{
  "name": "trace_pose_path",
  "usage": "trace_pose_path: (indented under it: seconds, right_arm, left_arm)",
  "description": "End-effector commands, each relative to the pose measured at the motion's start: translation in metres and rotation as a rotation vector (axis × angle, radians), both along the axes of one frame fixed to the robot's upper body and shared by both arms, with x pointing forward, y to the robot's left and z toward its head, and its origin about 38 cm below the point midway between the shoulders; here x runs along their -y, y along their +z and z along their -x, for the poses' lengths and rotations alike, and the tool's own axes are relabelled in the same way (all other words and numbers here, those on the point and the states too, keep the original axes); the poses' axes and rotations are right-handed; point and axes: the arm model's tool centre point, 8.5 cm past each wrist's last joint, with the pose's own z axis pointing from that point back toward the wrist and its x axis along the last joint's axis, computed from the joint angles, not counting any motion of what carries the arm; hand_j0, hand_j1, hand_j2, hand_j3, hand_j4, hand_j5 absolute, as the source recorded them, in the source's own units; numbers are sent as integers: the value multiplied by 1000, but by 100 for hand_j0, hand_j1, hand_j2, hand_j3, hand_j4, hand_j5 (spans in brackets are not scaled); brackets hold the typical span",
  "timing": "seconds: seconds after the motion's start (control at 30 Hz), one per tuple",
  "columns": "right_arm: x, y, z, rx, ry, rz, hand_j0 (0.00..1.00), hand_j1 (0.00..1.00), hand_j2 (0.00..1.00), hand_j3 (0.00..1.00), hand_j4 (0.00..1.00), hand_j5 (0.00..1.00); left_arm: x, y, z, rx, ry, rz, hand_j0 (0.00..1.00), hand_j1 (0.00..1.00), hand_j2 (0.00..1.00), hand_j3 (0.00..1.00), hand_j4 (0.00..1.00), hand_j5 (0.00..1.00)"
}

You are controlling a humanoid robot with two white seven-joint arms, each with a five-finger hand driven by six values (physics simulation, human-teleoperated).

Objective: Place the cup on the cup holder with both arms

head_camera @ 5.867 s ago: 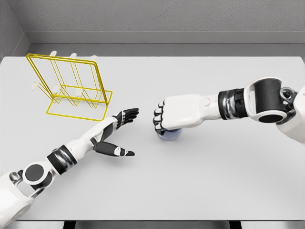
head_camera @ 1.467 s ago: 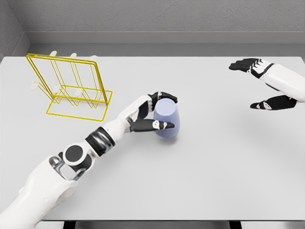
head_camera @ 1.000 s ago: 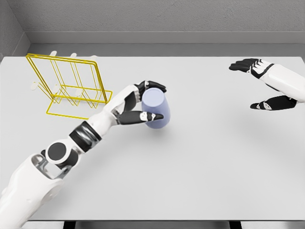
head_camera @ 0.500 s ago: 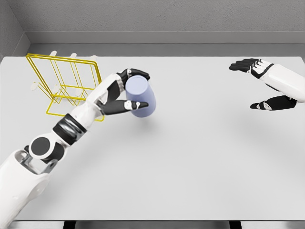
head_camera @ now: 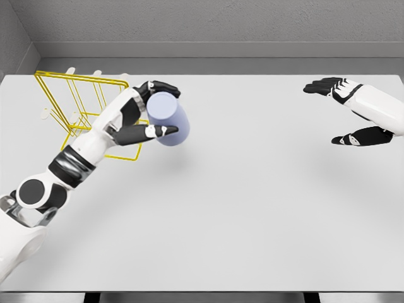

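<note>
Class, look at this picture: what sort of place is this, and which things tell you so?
Probably a simulated test bench, not a real kitchen: a plain grey table against bare grey walls, holding only a yellow wire rack and the cup in the left hand.

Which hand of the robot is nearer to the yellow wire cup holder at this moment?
Left. The left hand holds the pale lilac cup right beside the yellow wire cup holder, overlapping its right edge. The right hand hovers open far across the white table, near its right edge.
</note>
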Motion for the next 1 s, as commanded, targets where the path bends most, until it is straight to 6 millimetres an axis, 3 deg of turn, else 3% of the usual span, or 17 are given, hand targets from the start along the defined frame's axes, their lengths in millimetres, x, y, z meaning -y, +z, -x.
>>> trace_pose_path:
  seconds: [0.0,0.33,0.6,0.97]
  right_arm:
    - [0,1,0,-2,0,-7,100,100,100,100,100,100]
    - [0,0,0,-2,0,-9,100,100,100,100,100,100]
    - [0,1,0,-2,0,-7,100,100,100,100,100,100]
    - [0,1,0,-2,0,-7,100,100,100,100,100,100]
  left_arm:
    - [-6,3,0,18,3,1,62,62,62,62,62,62]
    - [-14,10,2,65,7,10,61,61,61,61,61,61]
    - [-39,15,4,97,36,-12,61,61,61,61,61,61]
    - [-53,22,5,130,47,-24,61,61,61,61,61,61]
